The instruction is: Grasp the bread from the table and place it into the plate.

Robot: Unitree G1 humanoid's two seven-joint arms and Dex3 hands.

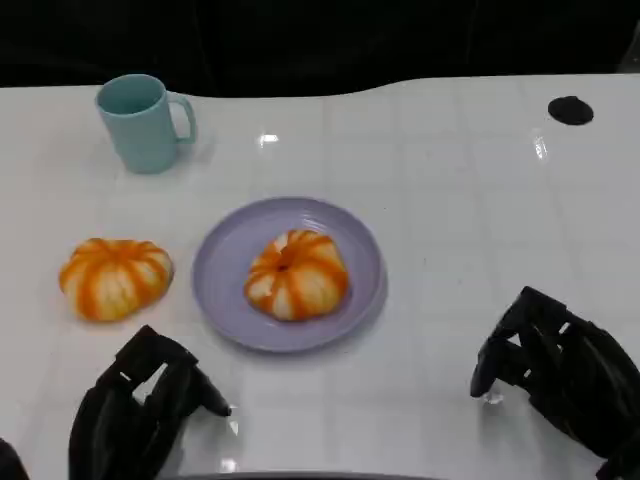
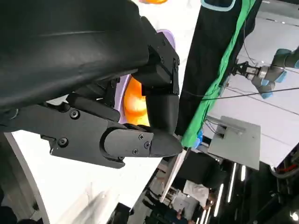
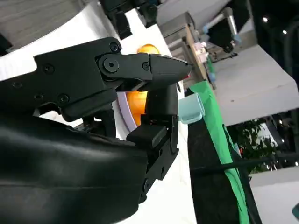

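Two round orange-and-white striped breads are on show. One bread (image 1: 296, 274) lies in the middle of the purple plate (image 1: 215, 260). The other bread (image 1: 115, 277) sits on the white table just left of the plate. My left hand (image 1: 140, 405) hovers near the front edge, below the loose bread, fingers closed and holding nothing. My right hand (image 1: 555, 365) is at the front right, well away from the plate, also holding nothing. Past the left hand's fingers (image 2: 140, 140) the plated bread (image 2: 135, 102) shows. Beyond the right hand's fingers (image 3: 154, 70) both the plated bread (image 3: 135, 105) and the loose bread (image 3: 148, 49) appear.
A light blue mug (image 1: 140, 122) stands at the back left, also seen as the mug (image 3: 191, 108) from the right wrist. A small black disc (image 1: 571, 110) lies at the back right. The table's far edge meets a dark backdrop.
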